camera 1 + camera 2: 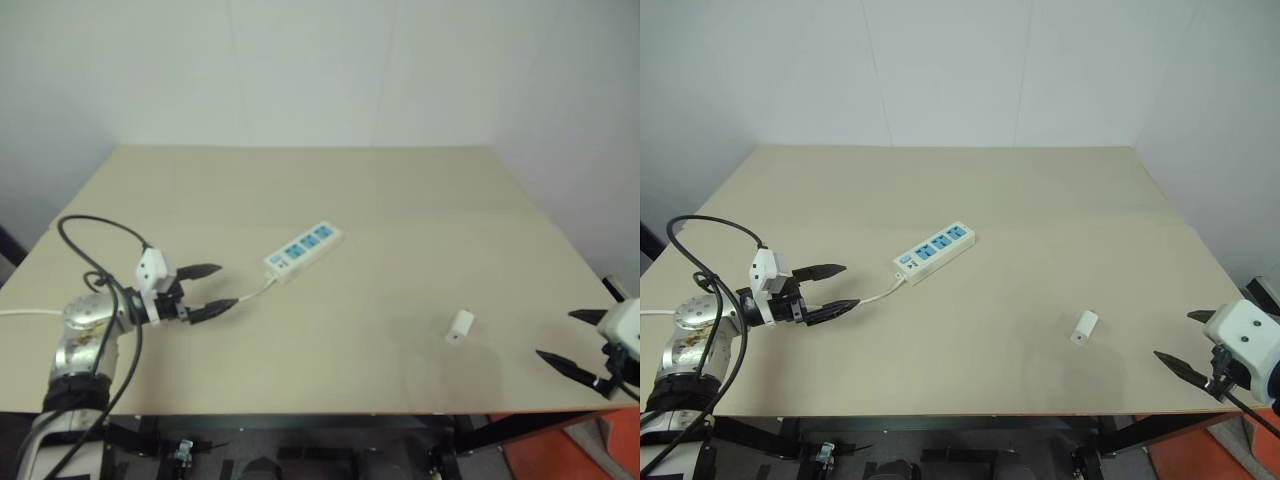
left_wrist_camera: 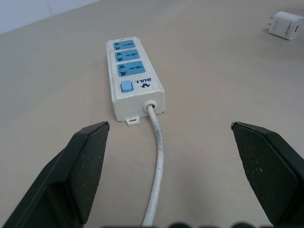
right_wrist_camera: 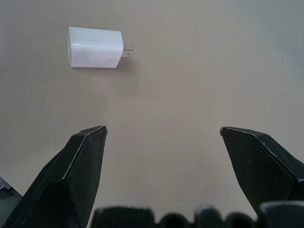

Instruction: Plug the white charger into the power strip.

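Observation:
The power strip [image 1: 303, 250] lies flat near the middle of the table, a white bar with three blue socket panels [image 2: 128, 56] and a thin white cord [image 2: 158, 171] running from its switch end. My left gripper [image 1: 219, 290] stands open just short of that cord end, holding nothing. The white charger [image 1: 459, 326] lies on its side at the right of the table, its two prongs [image 3: 127, 51] showing in the right wrist view. My right gripper [image 1: 572, 337] hovers open near the table's right front corner, to the right of the charger and apart from it.
The tan table [image 1: 400, 200] ends at a front edge close below both grippers. A black cable [image 1: 95, 235] loops over my left arm. White walls stand behind the table, and something orange [image 1: 560, 455] sits on the floor at the front right.

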You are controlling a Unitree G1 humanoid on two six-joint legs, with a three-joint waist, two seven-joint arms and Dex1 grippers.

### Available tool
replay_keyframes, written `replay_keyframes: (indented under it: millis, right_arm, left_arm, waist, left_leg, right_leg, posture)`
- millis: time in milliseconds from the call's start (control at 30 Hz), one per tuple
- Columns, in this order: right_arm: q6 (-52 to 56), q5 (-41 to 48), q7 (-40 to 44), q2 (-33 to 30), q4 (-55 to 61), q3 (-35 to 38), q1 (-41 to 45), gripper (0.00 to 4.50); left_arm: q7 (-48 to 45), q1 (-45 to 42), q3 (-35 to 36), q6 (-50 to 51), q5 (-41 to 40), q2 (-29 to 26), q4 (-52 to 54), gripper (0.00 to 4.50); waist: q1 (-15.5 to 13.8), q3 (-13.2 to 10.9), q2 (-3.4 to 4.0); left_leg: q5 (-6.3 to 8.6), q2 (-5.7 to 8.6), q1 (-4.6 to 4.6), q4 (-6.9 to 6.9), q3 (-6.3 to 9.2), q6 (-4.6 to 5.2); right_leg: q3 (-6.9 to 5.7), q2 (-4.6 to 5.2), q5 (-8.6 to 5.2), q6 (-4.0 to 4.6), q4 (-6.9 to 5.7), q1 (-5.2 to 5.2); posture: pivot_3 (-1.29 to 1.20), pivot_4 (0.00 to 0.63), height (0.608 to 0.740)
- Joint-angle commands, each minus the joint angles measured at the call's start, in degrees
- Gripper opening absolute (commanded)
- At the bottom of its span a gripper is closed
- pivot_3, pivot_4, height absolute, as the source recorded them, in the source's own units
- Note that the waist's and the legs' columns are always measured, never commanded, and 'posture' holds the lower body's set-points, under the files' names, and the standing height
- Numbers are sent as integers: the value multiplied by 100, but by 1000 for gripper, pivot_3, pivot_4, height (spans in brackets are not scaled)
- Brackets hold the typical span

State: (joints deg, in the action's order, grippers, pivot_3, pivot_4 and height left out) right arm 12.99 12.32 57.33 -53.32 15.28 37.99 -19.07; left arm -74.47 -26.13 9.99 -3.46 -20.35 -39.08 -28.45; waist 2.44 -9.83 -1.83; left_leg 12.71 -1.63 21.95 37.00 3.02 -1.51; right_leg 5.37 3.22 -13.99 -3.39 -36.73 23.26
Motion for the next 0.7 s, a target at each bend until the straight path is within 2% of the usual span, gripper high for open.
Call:
replay_keyframes:
  millis: [33, 567, 700]
  right_arm:
    - [-104, -4, -31, -81, 26, 194, 27, 4500]
    - [-303, 161, 89, -48, -99, 224, 93, 4500]
    - [-332, 100, 20, -65, -112, 171, 109, 4500]
  left_arm:
    - [25, -51, 64, -102, -44, -46, 49, 4481]
    - [37, -94, 64, -147, -32, -49, -2, 4481]
    - [426, -335, 54, -554, 151, 159, -390, 4481]
  waist:
    - [0, 0, 0]
    - [2, 0, 0]
    - [-4, 0, 0]
  left_leg:
    - [0, 0, 0, 0, 0, 0]
    - [0, 0, 0, 0, 0, 0]
    - [0, 0, -1, 0, 0, 0]
  right_leg:
    - [0, 0, 0, 0, 0, 0]
    - [0, 0, 0, 0, 0, 0]
    - [0, 0, 0, -1, 0, 0]
  posture:
    - [0, 150, 740]
    - [0, 150, 740]
    - [0, 150, 740]
